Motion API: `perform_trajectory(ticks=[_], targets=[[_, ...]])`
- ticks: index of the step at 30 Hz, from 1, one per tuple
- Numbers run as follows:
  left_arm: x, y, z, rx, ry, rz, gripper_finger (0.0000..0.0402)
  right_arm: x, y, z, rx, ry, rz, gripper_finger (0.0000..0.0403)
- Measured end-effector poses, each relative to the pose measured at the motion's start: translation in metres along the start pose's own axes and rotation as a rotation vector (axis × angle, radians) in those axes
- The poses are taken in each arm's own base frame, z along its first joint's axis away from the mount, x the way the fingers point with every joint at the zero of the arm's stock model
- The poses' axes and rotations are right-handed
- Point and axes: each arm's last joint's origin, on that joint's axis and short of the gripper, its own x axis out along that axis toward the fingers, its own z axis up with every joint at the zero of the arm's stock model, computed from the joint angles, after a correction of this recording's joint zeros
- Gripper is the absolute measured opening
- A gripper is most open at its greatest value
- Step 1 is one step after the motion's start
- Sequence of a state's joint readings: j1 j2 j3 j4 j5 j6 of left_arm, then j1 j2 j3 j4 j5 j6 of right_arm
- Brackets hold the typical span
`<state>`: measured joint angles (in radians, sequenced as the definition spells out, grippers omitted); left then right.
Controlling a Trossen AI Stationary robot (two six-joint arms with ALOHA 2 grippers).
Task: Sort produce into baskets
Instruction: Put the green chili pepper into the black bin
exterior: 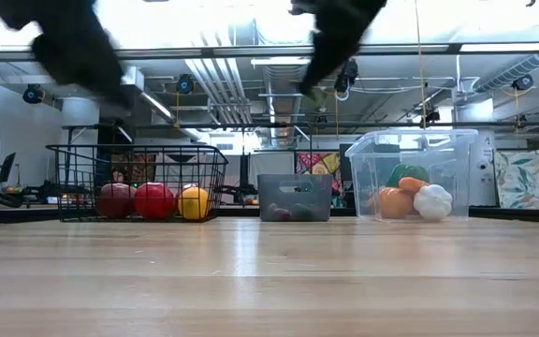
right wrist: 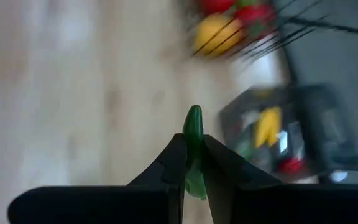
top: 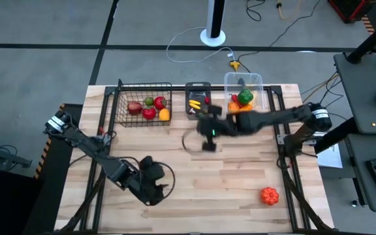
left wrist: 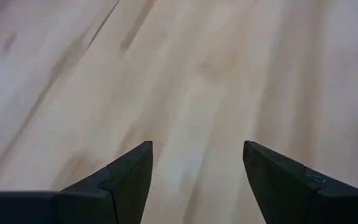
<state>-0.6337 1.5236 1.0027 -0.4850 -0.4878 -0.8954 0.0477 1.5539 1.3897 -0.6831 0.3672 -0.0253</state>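
Fingers of my right gripper [right wrist: 193, 163] are pressed together on a small green vegetable [right wrist: 194, 127], a slim glossy piece whose tip pokes out past them in the lower middle of the right wrist view. In the high view that gripper [top: 208, 130] hangs at the centre of the frame, above the wooden table [top: 240, 189], just below the dark grey bin [top: 198, 99]. In the low view it is a dark blur at top centre, well above the tabletop.

My left gripper [top: 154, 186] sits in the lower left of the high view, low over bare wood; its two fingers [left wrist: 126, 177] are spread apart with nothing between them.

Along the upper edge of the table stand three containers in a row. The black wire basket [top: 143, 88] on the left holds red, green and yellow-orange pieces [top: 150, 108]. The dark grey bin in the middle holds something yellow and something red. The clear tub [top: 243, 79] on the right holds a green pepper [top: 245, 97], orange pieces and, seen in the low view, a white garlic [exterior: 432, 201].

One orange pepper [top: 269, 195] lies alone on the table in the lower right of the high view, well apart from both grippers.
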Motion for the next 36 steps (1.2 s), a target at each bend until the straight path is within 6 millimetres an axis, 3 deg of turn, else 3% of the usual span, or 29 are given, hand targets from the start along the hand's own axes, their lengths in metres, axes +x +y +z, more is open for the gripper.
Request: perform_trajectory(ticks=[6,10,14,20,24,36], targets=[[0.000,0.017,-0.019,-0.178,0.132,0.203,0.0232,0.009,-0.077,0.015,0.215,-0.105,-0.125,0.0033],[0.003,0.022,-0.024,-0.225,0.156,0.278,0.0232,0.017,-0.131,0.003,0.429,-0.107,-0.081,0.0033],[0.008,0.021,-0.027,-0.219,0.163,0.294,0.0232,0.030,-0.163,-0.008,0.520,-0.125,0.013,0.0033],[0.012,0.021,-0.029,-0.198,0.173,0.313,0.0232,0.049,-0.174,-0.011,0.550,-0.135,-0.007,0.0037],[0.011,0.022,-0.030,-0.189,0.173,0.320,0.0232,0.059,-0.174,-0.011,0.553,-0.134,-0.015,0.0063],[0.011,0.022,-0.030,-0.186,0.173,0.324,0.0232,0.058,-0.172,-0.013,0.554,-0.110,-0.010,0.0152]])
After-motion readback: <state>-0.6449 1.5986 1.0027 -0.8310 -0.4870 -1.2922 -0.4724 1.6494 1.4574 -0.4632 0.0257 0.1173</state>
